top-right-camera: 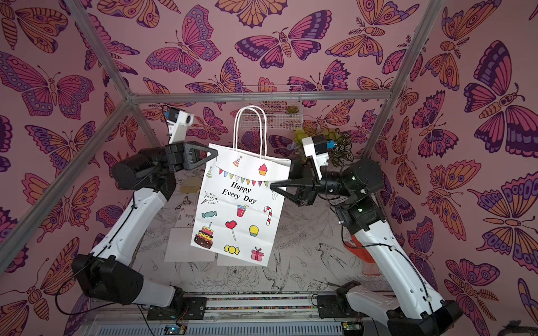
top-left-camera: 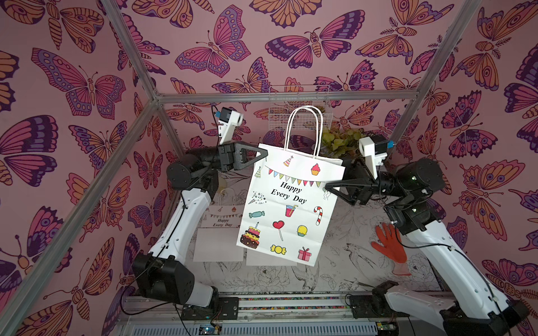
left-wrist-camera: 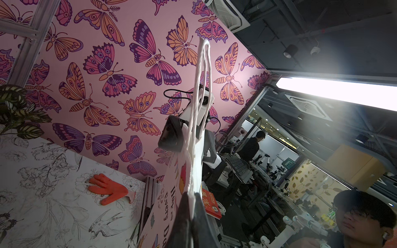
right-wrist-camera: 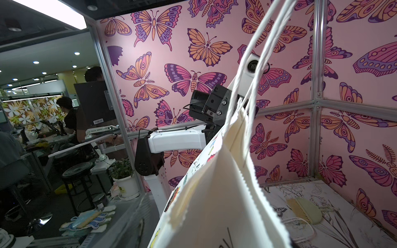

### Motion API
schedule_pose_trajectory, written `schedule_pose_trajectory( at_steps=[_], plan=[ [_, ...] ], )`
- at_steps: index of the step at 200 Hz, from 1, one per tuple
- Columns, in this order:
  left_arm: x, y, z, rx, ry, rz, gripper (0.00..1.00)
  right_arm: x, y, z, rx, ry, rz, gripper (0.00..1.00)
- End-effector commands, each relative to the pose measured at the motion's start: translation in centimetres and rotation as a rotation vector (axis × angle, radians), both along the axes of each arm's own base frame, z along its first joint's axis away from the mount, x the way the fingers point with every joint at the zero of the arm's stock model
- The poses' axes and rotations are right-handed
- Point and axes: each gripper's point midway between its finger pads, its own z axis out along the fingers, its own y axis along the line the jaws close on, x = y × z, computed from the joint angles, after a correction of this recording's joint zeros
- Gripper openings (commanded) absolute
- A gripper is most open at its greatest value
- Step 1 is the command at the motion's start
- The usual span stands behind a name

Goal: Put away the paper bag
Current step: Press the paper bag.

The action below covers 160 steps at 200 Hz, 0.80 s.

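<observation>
The white paper bag [top-left-camera: 285,203] [top-right-camera: 238,203], printed "Happy Every Day", hangs in the air above the table, tilted, with its twine handles [top-left-camera: 302,128] standing up. My left gripper [top-left-camera: 263,153] [top-right-camera: 214,152] is shut on the bag's top left corner. In the left wrist view the dark fingers [left-wrist-camera: 182,214] pinch the bag's rim [left-wrist-camera: 193,171]. My right gripper [top-left-camera: 334,176] [top-right-camera: 281,176] straddles the bag's right edge below the rim. One finger [top-left-camera: 334,187] lies in front of the paper and the other is hidden behind it, the jaws standing apart. The bag [right-wrist-camera: 214,204] fills the lower middle of the right wrist view.
A second, similar bag [top-left-camera: 221,232] lies flat on the table under the left arm. An orange glove [top-left-camera: 388,247] [left-wrist-camera: 109,189] lies at the right. A wire basket [top-left-camera: 300,110] hangs on the back wall above a plant [top-left-camera: 343,142]. A small brush [right-wrist-camera: 305,210] lies near the back corner.
</observation>
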Motion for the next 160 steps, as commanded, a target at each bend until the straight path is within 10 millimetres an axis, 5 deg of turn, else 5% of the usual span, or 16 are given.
schedule_pose_trajectory(
  at_steps=[1, 71, 76, 109, 160],
  plan=[
    [-1.3, 0.2, 1.0, -0.025, -0.067, 0.022, 0.0, 0.7, 0.5, 0.8, 0.046, 0.026, -0.024, 0.63],
    [-1.7, 0.4, -0.2, 0.004, -0.09, 0.094, 0.0, 0.9, 2.3, 0.8, 0.034, 0.119, 0.006, 0.55],
    [-3.2, 0.7, 0.6, -0.008, -0.129, 0.101, 0.0, 0.9, 2.4, 0.7, 0.032, 0.12, 0.003, 0.55],
    [-3.1, 0.7, 1.1, -0.029, -0.14, 0.12, 0.0, 0.4, 2.9, 0.7, 0.034, 0.123, 0.009, 0.47],
    [-3.7, 0.8, 1.2, -0.025, -0.147, 0.112, 0.0, 0.4, 2.7, 1.0, 0.049, 0.12, -0.009, 0.18]
  ],
)
